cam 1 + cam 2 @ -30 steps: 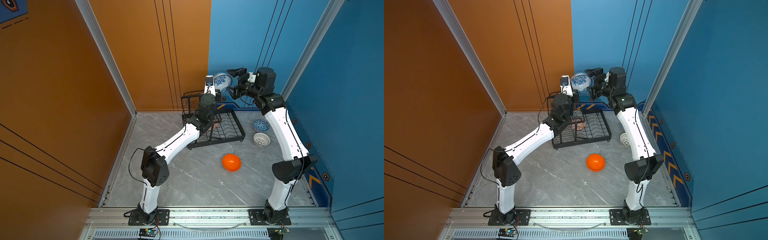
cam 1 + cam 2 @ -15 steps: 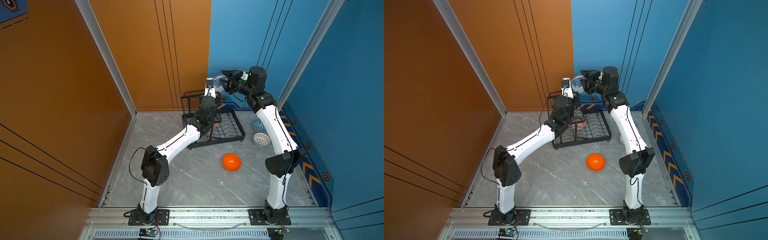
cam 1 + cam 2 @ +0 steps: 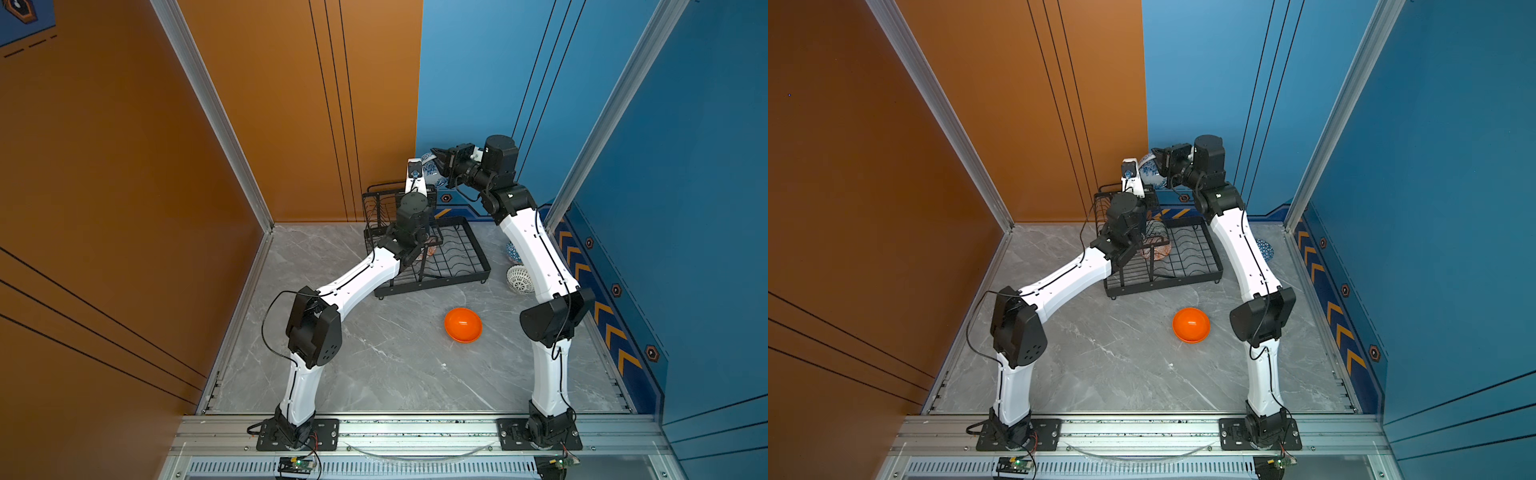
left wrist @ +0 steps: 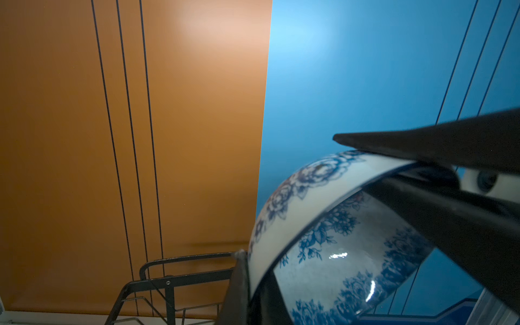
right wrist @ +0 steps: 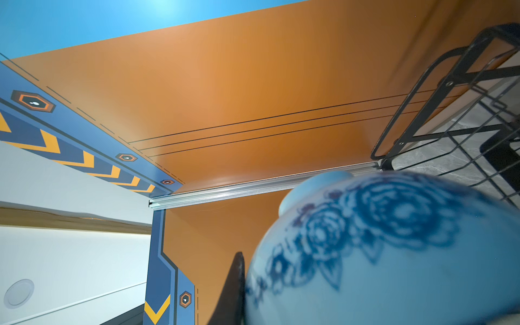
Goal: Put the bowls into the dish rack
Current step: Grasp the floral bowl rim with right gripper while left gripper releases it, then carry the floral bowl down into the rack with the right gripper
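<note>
Blue wall (image 3: pixel 478 83) behind: R pincer (image 3: pixel 437 157) just clamped on bowl (image 4: pixel 323 267) rim, opposite L pincer (image 4: pixel 251 292), also clamped; prob. handover, rack (image 3: pixel 457 266) below.

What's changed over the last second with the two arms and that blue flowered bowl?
The right gripper moved left to the blue-white floral bowl and closed on its rim. The left gripper kept its grip, so both hold it aloft by the dish rack. The orange bowl and rack stayed put.
</note>
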